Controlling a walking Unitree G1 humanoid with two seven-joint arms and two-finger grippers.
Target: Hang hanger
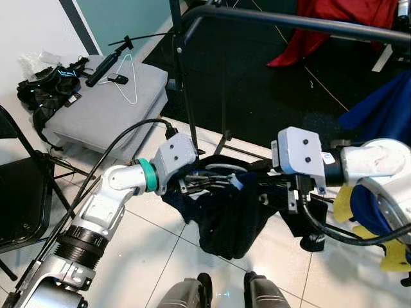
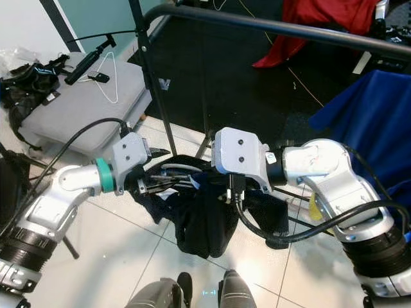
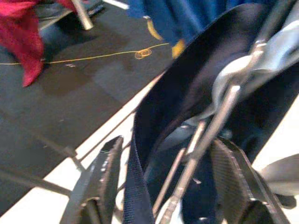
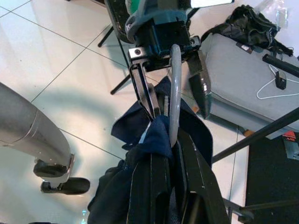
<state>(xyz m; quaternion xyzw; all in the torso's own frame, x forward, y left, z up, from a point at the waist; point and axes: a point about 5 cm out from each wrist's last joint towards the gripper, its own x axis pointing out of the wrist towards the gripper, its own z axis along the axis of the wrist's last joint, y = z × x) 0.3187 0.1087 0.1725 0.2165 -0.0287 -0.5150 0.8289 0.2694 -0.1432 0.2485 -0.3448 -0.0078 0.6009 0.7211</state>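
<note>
A grey metal hanger (image 4: 174, 88) carries a dark navy garment (image 1: 231, 224) that droops toward the floor between my two arms. My right gripper (image 4: 172, 158) is shut on the hanger at the garment's neck, coming in from the right. From the left, my left gripper (image 1: 200, 183) faces it, open, its fingers (image 3: 100, 182) spread on either side of the hanger's wires and the collar. The black clothes rail (image 1: 289, 20) runs across above and beyond both grippers.
The rack's upright post (image 1: 183, 83) stands just behind my left gripper. A grey cushion (image 1: 83, 112) with a white cord lies at the left, a black chair (image 1: 19, 199) nearer. Red cloth (image 1: 334, 25) and blue cloth (image 1: 385, 109) hang at the right.
</note>
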